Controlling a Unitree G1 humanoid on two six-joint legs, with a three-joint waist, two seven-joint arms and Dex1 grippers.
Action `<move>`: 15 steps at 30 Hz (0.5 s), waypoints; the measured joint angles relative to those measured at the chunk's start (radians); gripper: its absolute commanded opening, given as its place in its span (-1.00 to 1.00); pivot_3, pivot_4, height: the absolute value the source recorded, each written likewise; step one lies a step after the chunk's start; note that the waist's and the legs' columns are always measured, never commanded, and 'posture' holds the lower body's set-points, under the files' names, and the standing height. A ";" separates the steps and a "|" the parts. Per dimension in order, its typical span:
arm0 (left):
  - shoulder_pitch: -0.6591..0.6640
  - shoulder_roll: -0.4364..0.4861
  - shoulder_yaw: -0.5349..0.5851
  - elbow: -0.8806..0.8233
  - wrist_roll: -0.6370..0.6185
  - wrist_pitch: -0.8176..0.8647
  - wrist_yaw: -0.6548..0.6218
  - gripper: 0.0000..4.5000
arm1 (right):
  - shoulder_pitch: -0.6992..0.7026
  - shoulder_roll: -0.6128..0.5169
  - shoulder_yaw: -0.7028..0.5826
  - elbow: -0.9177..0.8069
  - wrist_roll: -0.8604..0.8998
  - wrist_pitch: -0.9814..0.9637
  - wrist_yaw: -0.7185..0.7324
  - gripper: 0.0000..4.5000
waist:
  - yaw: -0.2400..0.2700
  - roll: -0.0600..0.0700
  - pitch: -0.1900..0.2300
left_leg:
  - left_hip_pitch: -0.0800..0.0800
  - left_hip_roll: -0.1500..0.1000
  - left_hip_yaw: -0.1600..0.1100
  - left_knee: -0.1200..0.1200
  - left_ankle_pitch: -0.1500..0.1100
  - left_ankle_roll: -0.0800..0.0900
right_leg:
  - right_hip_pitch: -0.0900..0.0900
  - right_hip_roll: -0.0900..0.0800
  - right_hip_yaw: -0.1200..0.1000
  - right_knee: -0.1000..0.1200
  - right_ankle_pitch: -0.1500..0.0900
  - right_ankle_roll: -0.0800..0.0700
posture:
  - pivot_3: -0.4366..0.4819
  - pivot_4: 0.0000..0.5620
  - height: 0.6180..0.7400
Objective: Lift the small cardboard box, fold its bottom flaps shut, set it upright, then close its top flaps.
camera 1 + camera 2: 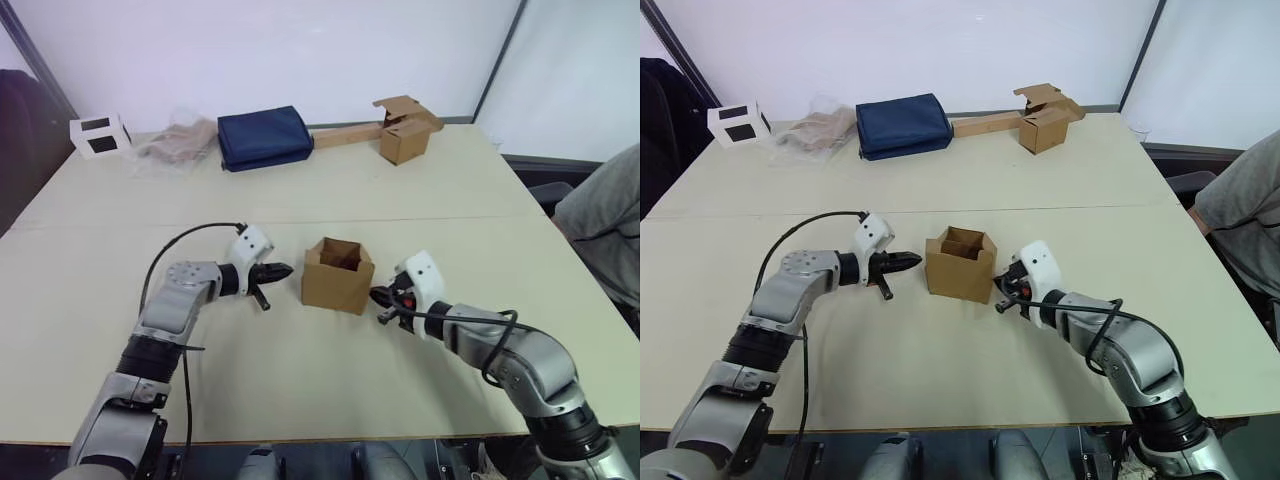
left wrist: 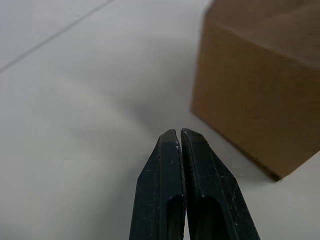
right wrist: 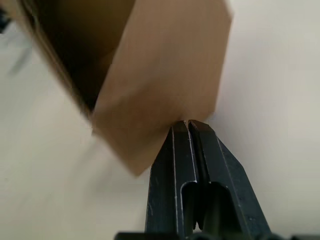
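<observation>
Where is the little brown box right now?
In the head views the box sits open-topped on the table near the middle, between the left gripper and the right gripper, both with jaws shut.

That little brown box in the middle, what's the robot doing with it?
The robot has the small cardboard box between its two arms on the table. The box sits with its top open. The left claw is shut and a little way off from the box. The right claw is shut too, its tip right at the box's side. Nothing is lifted yet.
</observation>
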 measured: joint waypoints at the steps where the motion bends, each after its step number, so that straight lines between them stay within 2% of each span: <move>1: 0.001 0.001 -0.006 -0.006 0.000 0.001 -0.010 -0.96 | -0.002 0.009 0.008 0.002 -0.005 0.001 0.004 -1.00 | 0.000 0.000 0.000 | 0.000 0.000 0.000 0.000 0.000 0.000 | 0.000 0.000 0.000 0.000 0.000 0.000 | -0.05 -0.47 1.00; 11: 0.048 0.155 -0.070 -0.076 0.020 -0.006 -0.143 -0.96 | -0.031 0.078 0.023 0.025 -0.059 0.024 0.051 -1.00 | -0.001 0.000 0.000 | 0.001 0.000 0.000 -0.001 0.000 0.000 | 0.000 0.000 0.000 0.000 0.000 0.000 | -0.05 -0.47 1.00; 15: 0.048 0.158 -0.070 -0.077 0.020 0.004 -0.140 -0.96 | -0.036 0.101 0.028 0.027 -0.069 0.036 0.062 -1.00 | 0.001 0.000 0.000 | 0.001 0.000 0.000 0.000 0.000 0.000 | 0.000 0.000 0.000 0.000 0.000 0.000 | -0.05 -0.47 1.00</move>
